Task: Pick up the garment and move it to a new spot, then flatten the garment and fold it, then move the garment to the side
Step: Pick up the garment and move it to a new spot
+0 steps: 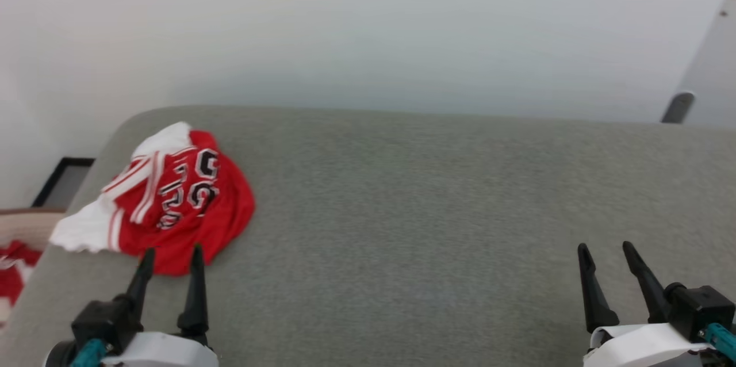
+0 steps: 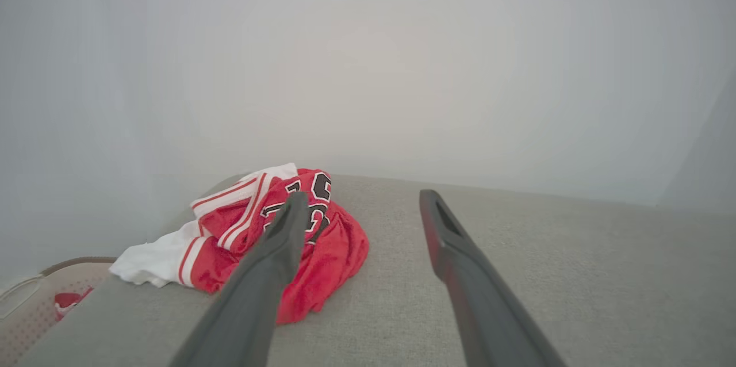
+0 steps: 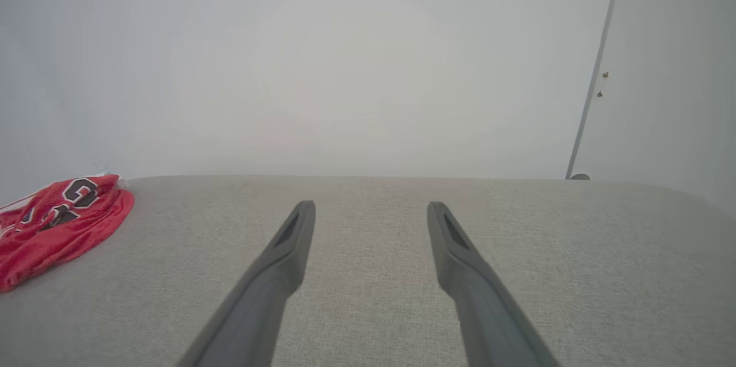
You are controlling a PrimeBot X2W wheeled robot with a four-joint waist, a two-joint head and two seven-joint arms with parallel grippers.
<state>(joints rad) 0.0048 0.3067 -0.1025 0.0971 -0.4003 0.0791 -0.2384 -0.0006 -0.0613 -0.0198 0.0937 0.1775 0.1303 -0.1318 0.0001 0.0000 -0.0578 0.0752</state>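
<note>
We see the garment (image 1: 184, 206), crumpled shiny red cloth; left gripper (image 1: 172, 249) at its edge, right gripper (image 1: 605, 246) well apart, both spread empty.

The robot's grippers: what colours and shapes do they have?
The left gripper and the right gripper each have two long, black, pointed fingers on a black block. Behind the block comes a white wrist cover with a teal fitting.

crumpled garment (image 1: 190, 206) by left pincer (image 1: 173, 249); right pincer (image 1: 605, 246) well apart; both spread
</note>
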